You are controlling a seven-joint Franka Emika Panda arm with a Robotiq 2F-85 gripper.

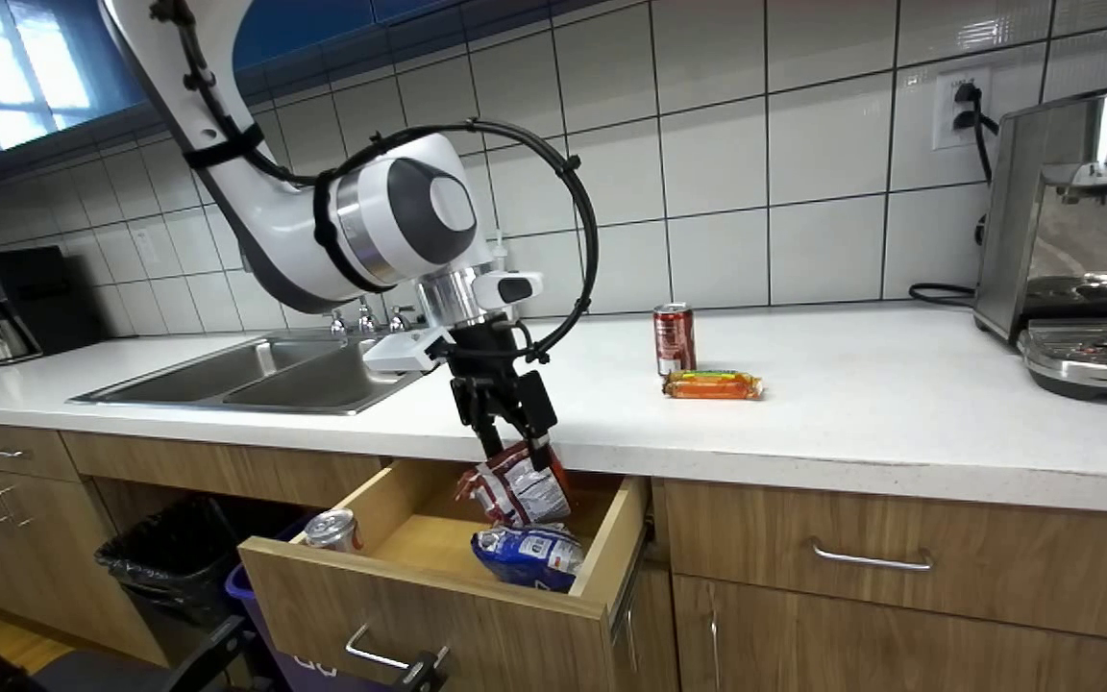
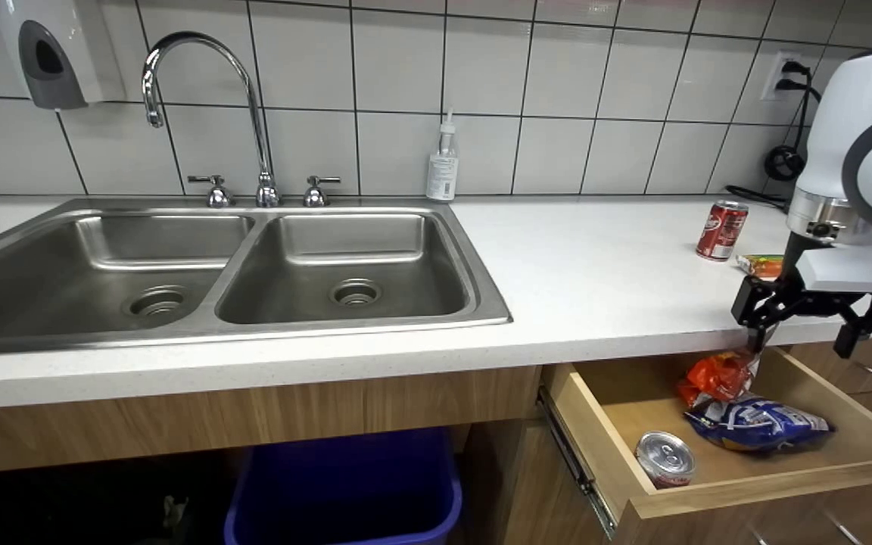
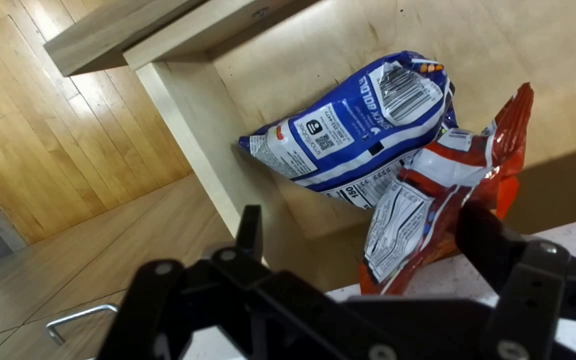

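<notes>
My gripper (image 1: 517,448) is open, pointing down over an open wooden drawer (image 1: 419,610). It also shows in an exterior view (image 2: 799,348) and in the wrist view (image 3: 363,215). A red and white snack bag (image 1: 525,488) is tilted up at the back of the drawer. In the wrist view the bag (image 3: 398,230) lies between the spread fingers, nearer the right one, which overlaps it; I cannot tell whether they touch. A blue snack bag (image 3: 353,125) lies in the drawer against the red one. A silver can (image 2: 664,458) stands in the drawer's front corner.
A red can (image 1: 675,339) and an orange packet (image 1: 713,385) are on the white counter (image 1: 851,413), whose edge overhangs the drawer. A double sink (image 2: 345,318), a steel espresso machine (image 1: 1072,211), a black-lined bin (image 1: 164,567) and a blue bin (image 2: 345,484) are nearby.
</notes>
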